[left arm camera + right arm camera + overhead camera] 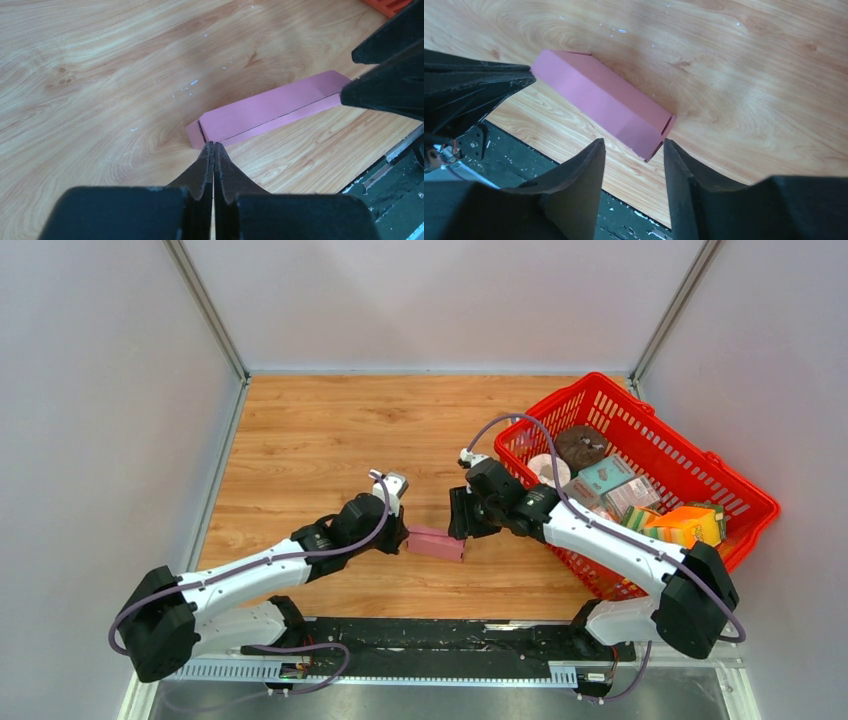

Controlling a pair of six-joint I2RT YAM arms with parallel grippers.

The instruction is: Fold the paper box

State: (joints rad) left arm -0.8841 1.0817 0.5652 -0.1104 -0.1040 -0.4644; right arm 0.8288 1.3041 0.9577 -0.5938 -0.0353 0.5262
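Note:
The paper box (437,542) is a pink oblong with raised sides, lying on the wooden table between my two grippers. My left gripper (400,535) is shut, its tips (214,145) touching the box's left end (270,107), where a small flap curls; nothing shows between the fingers. My right gripper (462,525) is open and empty (634,145), its fingers just short of the box's right end (604,102), where a slit is cut. The left gripper's dark fingers (474,90) show at the box's far end in the right wrist view.
A red basket (655,430) at the right holds teal and orange boxes, rolls and other goods. The black mounting rail (450,635) runs along the table's near edge, in front of the box. Grey walls enclose the table.

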